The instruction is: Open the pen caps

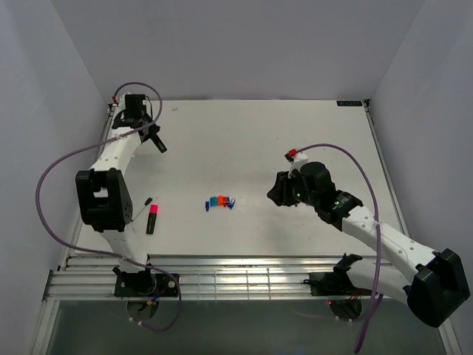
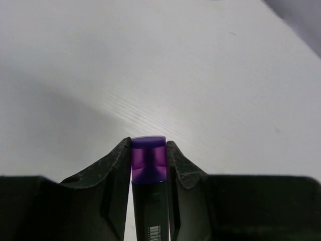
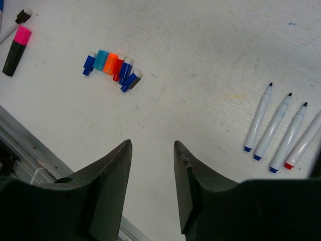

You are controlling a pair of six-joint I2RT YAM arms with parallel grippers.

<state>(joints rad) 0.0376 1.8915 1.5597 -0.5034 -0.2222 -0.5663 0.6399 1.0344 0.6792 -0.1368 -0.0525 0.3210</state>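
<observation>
At far left, left gripper pinches purple cap on barcoded highlighter; right gripper partly open.

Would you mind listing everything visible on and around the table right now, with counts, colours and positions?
loose caps: about six, blue, teal, orange, red, clustered mid-table
magenta-capped highlighter: one, black body, left of the cluster
purple-capped highlighter: one, black body, held above the table's far-left corner
thin white pen: one, dark end, beside the magenta-capped highlighter
uncapped white pens: four, three blue-ended, one red-ended, side by side right of the cluster
table: one, white
left fingers: closed on the purple-capped highlighter
right fingers: open, empty, above the table
</observation>
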